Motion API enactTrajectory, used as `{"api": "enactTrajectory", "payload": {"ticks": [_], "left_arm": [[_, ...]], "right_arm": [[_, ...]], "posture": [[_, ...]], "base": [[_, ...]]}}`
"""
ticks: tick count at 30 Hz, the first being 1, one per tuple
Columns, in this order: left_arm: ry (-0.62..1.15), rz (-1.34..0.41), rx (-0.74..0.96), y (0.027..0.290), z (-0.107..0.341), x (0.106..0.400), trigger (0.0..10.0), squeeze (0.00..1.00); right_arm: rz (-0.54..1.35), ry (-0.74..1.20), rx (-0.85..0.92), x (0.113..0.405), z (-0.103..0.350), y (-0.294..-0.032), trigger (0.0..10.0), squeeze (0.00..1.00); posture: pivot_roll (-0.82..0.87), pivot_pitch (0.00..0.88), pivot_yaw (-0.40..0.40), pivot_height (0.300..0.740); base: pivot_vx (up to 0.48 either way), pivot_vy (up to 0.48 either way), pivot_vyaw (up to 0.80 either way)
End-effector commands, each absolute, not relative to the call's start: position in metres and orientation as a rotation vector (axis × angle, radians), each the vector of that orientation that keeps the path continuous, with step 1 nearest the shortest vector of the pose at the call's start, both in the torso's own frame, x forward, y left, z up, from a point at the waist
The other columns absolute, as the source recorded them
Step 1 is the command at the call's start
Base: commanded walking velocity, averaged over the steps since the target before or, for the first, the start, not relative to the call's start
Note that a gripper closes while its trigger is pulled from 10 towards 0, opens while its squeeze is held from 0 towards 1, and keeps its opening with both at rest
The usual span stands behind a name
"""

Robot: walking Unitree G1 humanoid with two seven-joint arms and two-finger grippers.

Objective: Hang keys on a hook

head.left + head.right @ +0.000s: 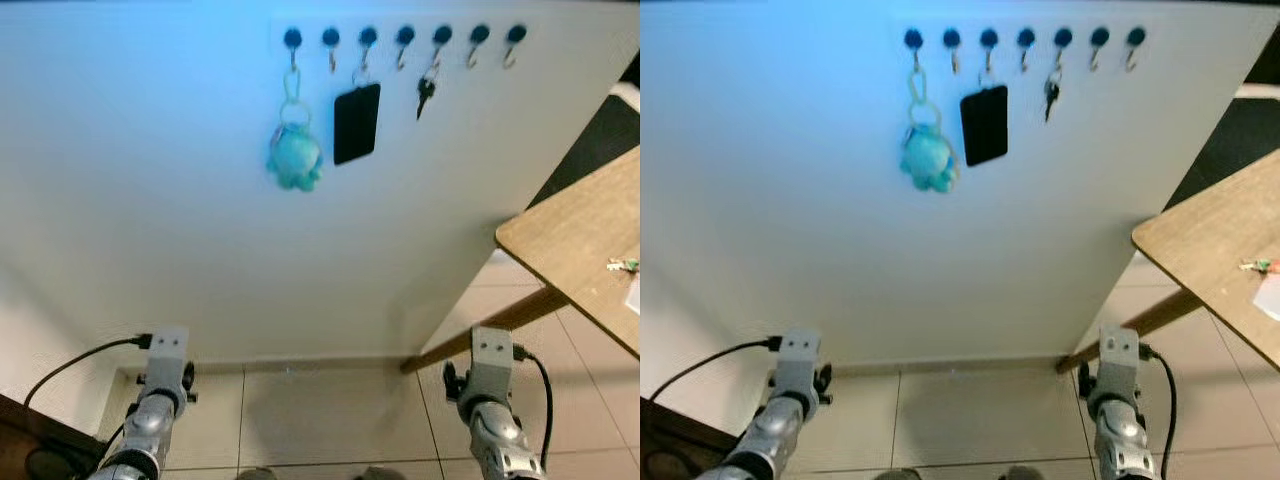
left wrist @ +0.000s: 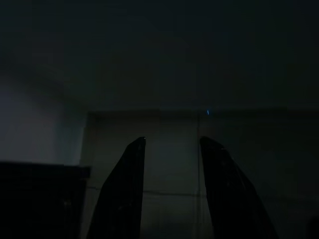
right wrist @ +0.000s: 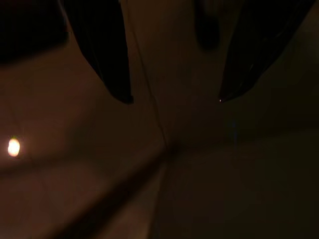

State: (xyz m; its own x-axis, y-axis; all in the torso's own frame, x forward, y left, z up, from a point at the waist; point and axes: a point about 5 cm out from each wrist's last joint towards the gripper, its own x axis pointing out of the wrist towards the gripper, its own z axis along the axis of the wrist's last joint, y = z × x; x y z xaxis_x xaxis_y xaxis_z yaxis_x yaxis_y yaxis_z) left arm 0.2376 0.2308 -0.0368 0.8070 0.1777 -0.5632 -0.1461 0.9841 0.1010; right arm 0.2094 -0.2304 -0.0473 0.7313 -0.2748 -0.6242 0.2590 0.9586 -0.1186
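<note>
White wall up front with a row of hooks (image 1: 404,38); small keys (image 1: 426,92) already dangle off one. Light, rigid, jangly, so I'd pinch the ring. Both arms hang low near the floor (well below the keys): left gripper (image 2: 169,144) and right gripper (image 3: 174,99), fingers apart, empty.

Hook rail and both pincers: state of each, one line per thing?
hook rail: seven hooks, three loaded, four bare
teal plush keyring: hanging from first hook
black card: hanging from third hook
keys: hanging from fifth hook
small item on table: lying near the edge of the wooden table
left pincer: open, holding nothing, low
right pincer: open, holding nothing, low
</note>
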Motion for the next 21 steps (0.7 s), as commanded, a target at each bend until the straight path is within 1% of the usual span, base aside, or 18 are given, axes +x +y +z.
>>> {"api": "enactTrajectory", "payload": {"ticks": [1,4,8,10,13,16,17,20,21], "left_arm": [[0.618,0.217,-0.007,0.228,-0.040,0.235,10.0,0.00],[0.596,0.195,-0.007,0.223,-0.038,0.240,10.0,0.00],[0.585,0.136,0.034,0.216,-0.036,0.244,10.0,0.00],[0.591,0.087,0.086,0.214,-0.037,0.242,10.0,0.00],[0.591,0.088,0.088,0.214,-0.037,0.242,10.0,0.00],[0.592,0.044,0.078,0.210,-0.038,0.242,10.0,0.00],[0.596,-0.023,0.095,0.202,-0.039,0.241,10.0,0.00],[0.601,-0.082,0.103,0.196,-0.041,0.239,10.0,0.00],[0.618,-0.179,0.186,0.189,-0.044,0.237,10.0,0.00]], "right_arm": [[-0.274,0.721,0.021,0.200,-0.057,-0.224,10.0,0.00],[-0.273,0.719,0.053,0.194,-0.063,-0.219,10.0,0.00],[-0.294,0.677,0.068,0.193,-0.062,-0.214,10.0,0.00],[-0.294,0.622,0.052,0.196,-0.059,-0.213,10.0,0.00],[-0.289,0.614,0.037,0.197,-0.059,-0.213,10.0,0.00],[-0.274,0.611,-0.004,0.196,-0.059,-0.215,10.0,0.00],[-0.246,0.601,-0.049,0.196,-0.058,-0.216,10.0,0.00],[-0.196,0.601,-0.061,0.195,-0.058,-0.215,10.0,0.00],[-0.110,0.618,-0.055,0.193,-0.061,-0.209,10.0,0.00]], "posture": [[0.02,0.036,0.015,0.740],[0.03,0.030,0.014,0.740],[0.04,0.032,0.016,0.740],[0.03,0.030,0.013,0.740],[0.03,0.030,0.013,0.740],[0.03,0.037,-0.001,0.740],[0.03,0.038,-0.005,0.740],[0.03,0.035,-0.010,0.740],[0.04,0.028,-0.028,0.740]], "base": [[0.000,0.000,0.00],[0.000,0.000,0.00],[0.000,0.000,0.00],[0.000,0.000,0.00],[0.000,0.000,0.00],[0.000,0.000,0.00],[0.000,0.000,0.00],[0.000,0.000,0.00],[0.000,0.000,0.00]]}}
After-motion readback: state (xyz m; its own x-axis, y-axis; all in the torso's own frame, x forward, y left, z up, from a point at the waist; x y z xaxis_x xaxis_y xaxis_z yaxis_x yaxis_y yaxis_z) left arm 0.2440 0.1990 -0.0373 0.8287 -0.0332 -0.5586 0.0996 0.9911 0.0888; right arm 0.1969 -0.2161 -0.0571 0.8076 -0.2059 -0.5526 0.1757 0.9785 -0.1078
